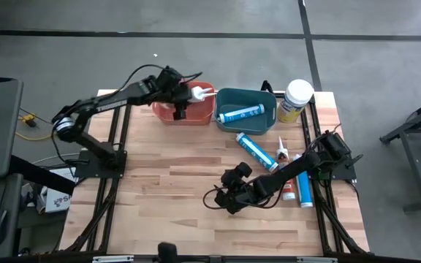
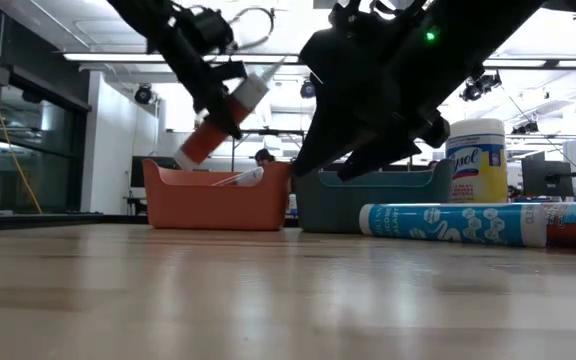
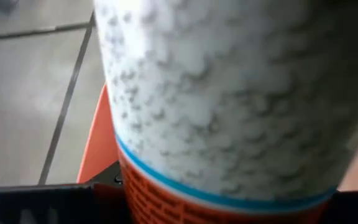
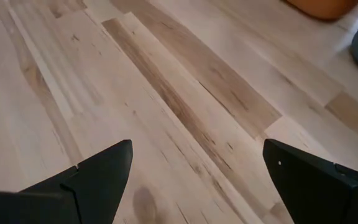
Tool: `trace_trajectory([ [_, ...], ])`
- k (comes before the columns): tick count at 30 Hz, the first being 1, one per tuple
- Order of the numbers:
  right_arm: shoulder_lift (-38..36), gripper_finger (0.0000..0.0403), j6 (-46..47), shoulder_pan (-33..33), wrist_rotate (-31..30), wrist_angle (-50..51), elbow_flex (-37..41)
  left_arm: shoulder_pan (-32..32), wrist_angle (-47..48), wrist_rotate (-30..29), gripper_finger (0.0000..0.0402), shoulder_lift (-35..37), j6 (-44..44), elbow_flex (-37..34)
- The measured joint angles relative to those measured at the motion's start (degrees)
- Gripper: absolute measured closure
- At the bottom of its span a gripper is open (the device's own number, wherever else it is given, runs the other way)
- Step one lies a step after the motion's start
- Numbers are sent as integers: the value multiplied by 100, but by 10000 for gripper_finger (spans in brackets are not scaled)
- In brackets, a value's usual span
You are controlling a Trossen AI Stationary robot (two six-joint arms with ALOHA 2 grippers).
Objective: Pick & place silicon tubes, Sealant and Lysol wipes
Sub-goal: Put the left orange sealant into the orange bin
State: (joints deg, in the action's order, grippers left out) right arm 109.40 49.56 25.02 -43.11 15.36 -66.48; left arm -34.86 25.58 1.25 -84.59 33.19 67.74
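Nearest me, the right end effector hangs low over bare tabletop, its jaws spread wide and holding nothing. Just beyond it, several silicone tubes lie loose on the boards. Farther back, the left end effector is clamped on a white tube with an orange end, tilted nozzle-up over the orange bin. Another tube already lies in the teal bin beside it, and the Lysol wipes stand upright at the far corner. If that slanted tube is let go from this height, I'd guess it could strike the rim and tumble out.
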Motion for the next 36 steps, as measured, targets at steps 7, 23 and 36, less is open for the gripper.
trace_trajectory([
  [7,0,45,-79,0,-2,26,0,-82,394,-8,235,-772,276,533],
  [23,0,45,-71,0,0,26,0,-75,1155,-330,235,-1122,557,842],
  [36,2,45,98,0,2,21,0,-79,1166,-269,235,-1122,539,840],
])
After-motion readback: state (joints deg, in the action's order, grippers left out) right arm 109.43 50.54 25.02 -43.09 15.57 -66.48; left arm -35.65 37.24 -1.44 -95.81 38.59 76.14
